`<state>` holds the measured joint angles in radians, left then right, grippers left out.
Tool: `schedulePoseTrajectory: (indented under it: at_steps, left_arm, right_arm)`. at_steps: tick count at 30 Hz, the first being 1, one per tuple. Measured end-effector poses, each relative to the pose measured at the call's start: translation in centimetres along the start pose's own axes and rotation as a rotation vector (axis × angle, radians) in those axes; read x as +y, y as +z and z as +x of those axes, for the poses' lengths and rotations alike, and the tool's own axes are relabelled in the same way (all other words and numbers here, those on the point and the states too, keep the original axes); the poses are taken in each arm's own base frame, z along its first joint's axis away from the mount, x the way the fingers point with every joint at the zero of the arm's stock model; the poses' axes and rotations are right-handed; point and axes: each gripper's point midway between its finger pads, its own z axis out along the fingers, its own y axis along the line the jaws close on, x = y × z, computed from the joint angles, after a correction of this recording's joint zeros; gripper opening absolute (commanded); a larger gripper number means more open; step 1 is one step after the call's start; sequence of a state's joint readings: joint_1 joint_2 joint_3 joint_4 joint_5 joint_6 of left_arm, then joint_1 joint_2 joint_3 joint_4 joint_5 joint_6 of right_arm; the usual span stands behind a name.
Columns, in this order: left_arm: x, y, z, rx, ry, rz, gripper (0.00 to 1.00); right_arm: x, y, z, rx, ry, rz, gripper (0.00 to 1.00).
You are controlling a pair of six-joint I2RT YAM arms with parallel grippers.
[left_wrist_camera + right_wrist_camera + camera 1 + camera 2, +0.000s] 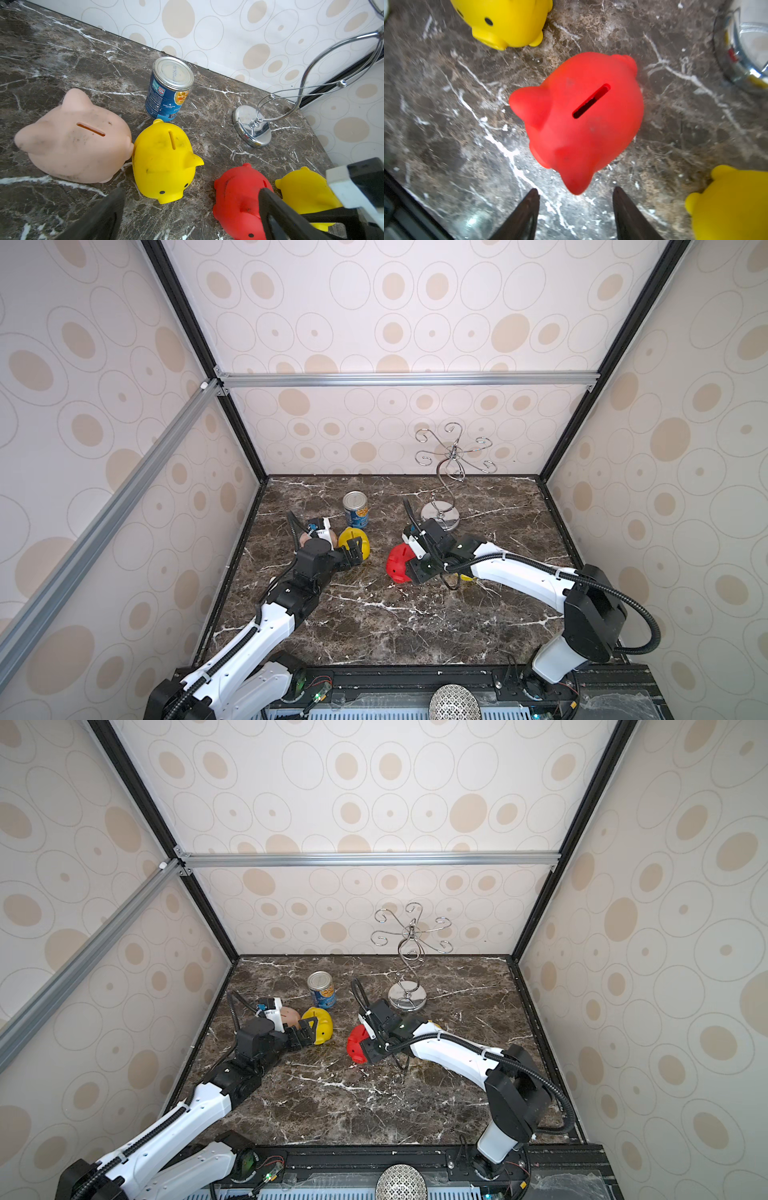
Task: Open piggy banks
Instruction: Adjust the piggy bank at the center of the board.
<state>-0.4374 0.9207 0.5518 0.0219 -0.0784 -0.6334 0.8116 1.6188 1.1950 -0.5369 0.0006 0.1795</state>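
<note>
Four piggy banks stand upright on the marble table (374, 622), slots up. In the left wrist view a pale pink one (72, 141) touches a yellow one (164, 162); a red one (236, 197) and a second yellow one (303, 191) stand to the side. My left gripper (191, 195) is open wide, just short of the first yellow pig's snout, with only table between its fingers. My right gripper (576, 191) hovers over the red pig (581, 120), jaws apart and empty, the pig's ear just ahead of the gap. No plugs show.
A blue-labelled tin can (356, 509) stands behind the yellow pig (353, 541). A chrome wire stand (440, 516) with curled hooks stands behind the right arm. Patterned walls close in the table at the back and both sides.
</note>
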Motion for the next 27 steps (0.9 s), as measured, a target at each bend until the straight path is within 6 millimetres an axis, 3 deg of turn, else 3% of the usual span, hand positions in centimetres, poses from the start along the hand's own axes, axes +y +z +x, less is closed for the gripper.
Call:
schedulePoseTrajectory:
  at_steps: [6,10,18,23,27]
  left_arm:
    - [0.8,-0.8,1.0,-0.022,-0.042,0.011,1.00]
    - [1.0,-1.1,1.1,-0.036,-0.058,0.015,1.00]
    - [0.8,-0.8,1.1,-0.042,-0.067,0.027,1.00]
    - [1.1,-0.1,2.0,-0.005,-0.061,0.015,1.00]
    - [1.0,0.0,2.3,0.009,-0.060,0.020,1.00]
  right_arm:
    - [0.3,-0.7,-1.5,-0.022,-0.178,0.000,0.39]
    - [0.4,-0.4,-2.3,-0.022,-0.259,-0.002,0.40]
    - [0.0,1.6,-1.0,0.056,-0.320,0.003,0.34]
    - [-0.1,1.7,-1.0,0.064,-0.331,0.004,0.28]
    - [-0.2,1.7,-1.0,0.065,-0.336,0.008,0.31]
